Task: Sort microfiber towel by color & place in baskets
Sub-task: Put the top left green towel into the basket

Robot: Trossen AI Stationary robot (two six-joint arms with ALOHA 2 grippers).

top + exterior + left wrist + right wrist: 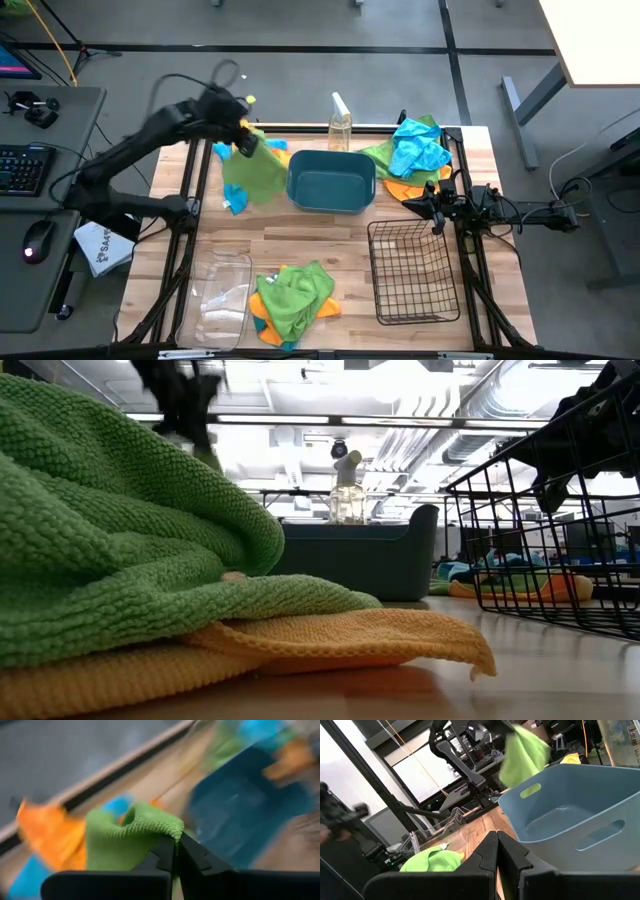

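Observation:
My left gripper [243, 140] is above the table's far left part, left of the dark teal tub [331, 180], shut on a green towel [256, 176]. The right wrist view shows that towel [522, 752] in the air beyond the tub [580, 815]. Orange and blue towels [52, 832] lie under it. The black wire basket [412, 270] stands near right, the clear bin [222, 298] near left. Between them lies a pile of green, orange and blue towels [293, 295]. My right gripper [437, 205] waits, shut, right of the tub. My left gripper [176, 842] pinches the green towel by a bunched fold at its upper edge [167, 827] between the two fingers. The fingers come from above. The towel hangs slack below them; whether its lower end touches the table, I cannot tell.
A clear spray bottle [340, 125] stands at the far edge behind the tub. Another heap of blue, green and orange towels [415, 155] lies at the far right. A blue towel [236, 203] lies left of the tub. Bare wood [310, 235] shows in the middle.

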